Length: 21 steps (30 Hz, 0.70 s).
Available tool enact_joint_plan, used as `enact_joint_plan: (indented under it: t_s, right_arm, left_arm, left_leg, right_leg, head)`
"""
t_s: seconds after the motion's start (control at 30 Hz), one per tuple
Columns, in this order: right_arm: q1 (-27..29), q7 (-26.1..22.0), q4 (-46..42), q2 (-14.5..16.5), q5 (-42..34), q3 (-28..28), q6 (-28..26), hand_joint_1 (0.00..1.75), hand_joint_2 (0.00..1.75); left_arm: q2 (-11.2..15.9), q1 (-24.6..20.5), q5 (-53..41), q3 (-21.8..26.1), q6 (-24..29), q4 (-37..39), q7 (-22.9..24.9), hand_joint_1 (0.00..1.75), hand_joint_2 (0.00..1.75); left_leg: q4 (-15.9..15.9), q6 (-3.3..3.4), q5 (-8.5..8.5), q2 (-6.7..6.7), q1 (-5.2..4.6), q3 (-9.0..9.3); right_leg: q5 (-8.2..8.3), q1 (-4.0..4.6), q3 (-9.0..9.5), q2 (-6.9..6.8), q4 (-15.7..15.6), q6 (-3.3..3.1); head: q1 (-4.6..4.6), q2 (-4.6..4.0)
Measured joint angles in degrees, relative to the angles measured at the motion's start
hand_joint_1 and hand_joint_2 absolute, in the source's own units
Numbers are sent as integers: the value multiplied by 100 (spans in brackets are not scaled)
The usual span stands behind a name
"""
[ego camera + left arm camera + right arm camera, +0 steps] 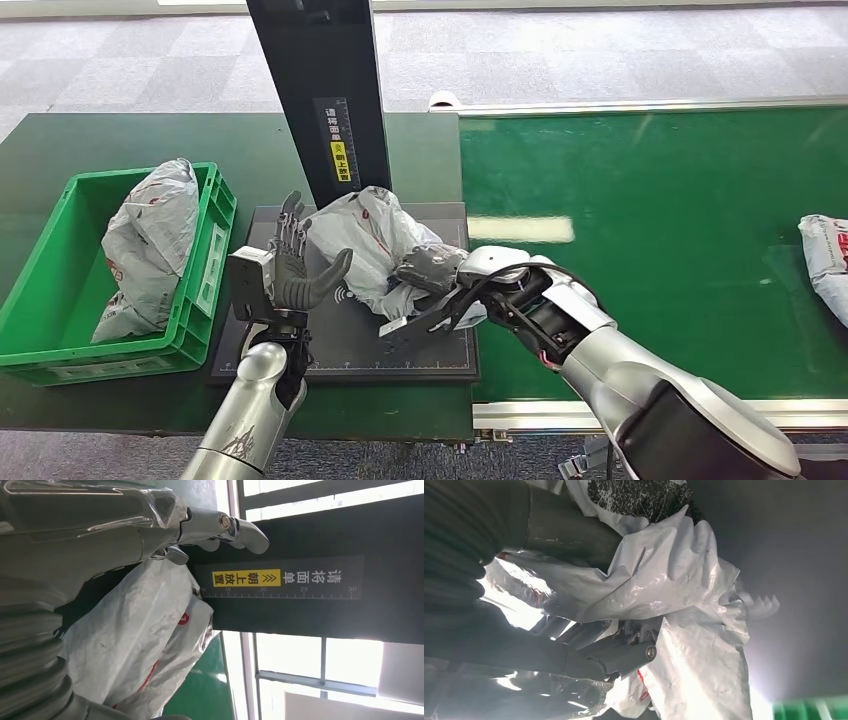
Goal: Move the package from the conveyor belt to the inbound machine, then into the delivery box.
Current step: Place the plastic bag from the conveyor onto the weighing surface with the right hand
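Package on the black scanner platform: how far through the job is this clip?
Done: the package is off the conveyor belt and sits on the inbound machine. In hand: the right hand grips it; the left hand is open beside it. Left: moving it into the green delivery box, which already holds one bag.

L robot hand open, upright; R robot hand clenched, arm extended.

The tall black upright post of the inbound machine carries a dark label: white characters 请将面单, then black 朝上放置 with chevrons on a yellow patch. Beneath them runs a white ruler scale marked 15, 20, 25 and 30.
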Motion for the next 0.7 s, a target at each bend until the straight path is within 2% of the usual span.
enact_joint_plan:
  t_s: [0.13,0.3,0.37,0.7]
  right_arm:
    - [3,-95,16,120,-89,1,-109,0,175]
    - [29,-206,45,264,-339,-102,-936,0,175]
    - [31,-261,53,300,-479,-223,-1094,0,175]
    - [33,-426,-34,316,-910,-963,-907,0,175]
  left_arm:
    - [-10,2,-20,4,19,-8,-14,0,175]
    - [-47,3,-17,6,27,-54,-50,0,175]
    - [-58,3,-17,7,34,-55,-60,0,175]
    - [-62,14,26,13,11,-73,-69,0,175]
  left_leg:
    - [0,0,0,0,1,0]
    - [0,0,0,0,0,0]
    - [0,0,0,0,0,0]
    - [0,0,0,1,0,0]
  right_leg:
    - [0,1,0,0,0,0]
    - [0,0,0,0,0,0]
    - [0,0,0,0,0,0]
    - [0,0,0,0,0,0]
  head:
    - [1,0]
    - [2,-1]
    - [1,0]
    - [1,-1]
